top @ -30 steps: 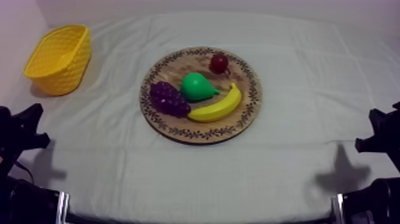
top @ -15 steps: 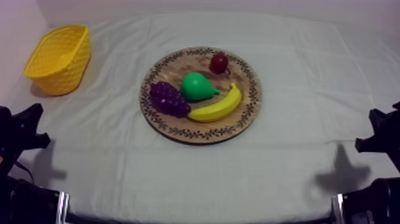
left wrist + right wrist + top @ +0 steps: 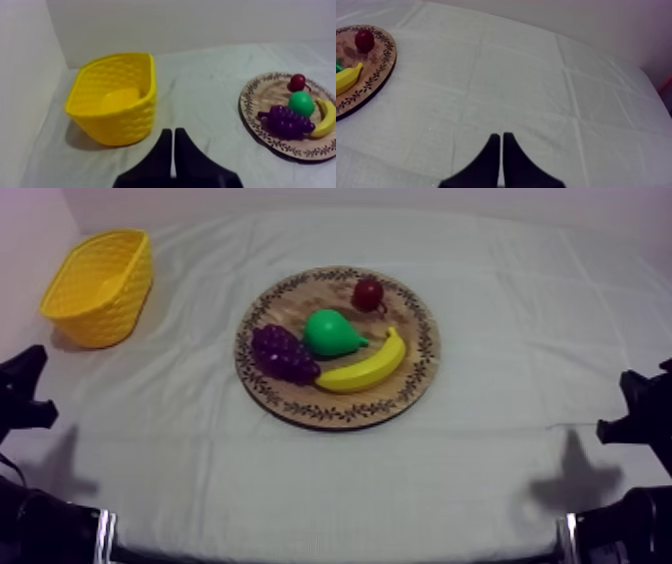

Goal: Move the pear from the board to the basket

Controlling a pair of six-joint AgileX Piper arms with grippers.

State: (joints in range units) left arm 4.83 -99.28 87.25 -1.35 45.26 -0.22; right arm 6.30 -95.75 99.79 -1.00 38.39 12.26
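Table (image 3: 520,318) bears wooden board (image 3: 418,380) and yellow basket (image 3: 108,316).

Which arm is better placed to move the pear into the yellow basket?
Probably the left gripper: the yellow basket sits on its side, and the pear lies in its wrist view. The right gripper rests across the table from the basket.

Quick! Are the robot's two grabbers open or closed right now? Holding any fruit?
Left gripper: closed, holding nothing, in front of the yellow basket.
Right gripper: closed, holding nothing, over the cloth.
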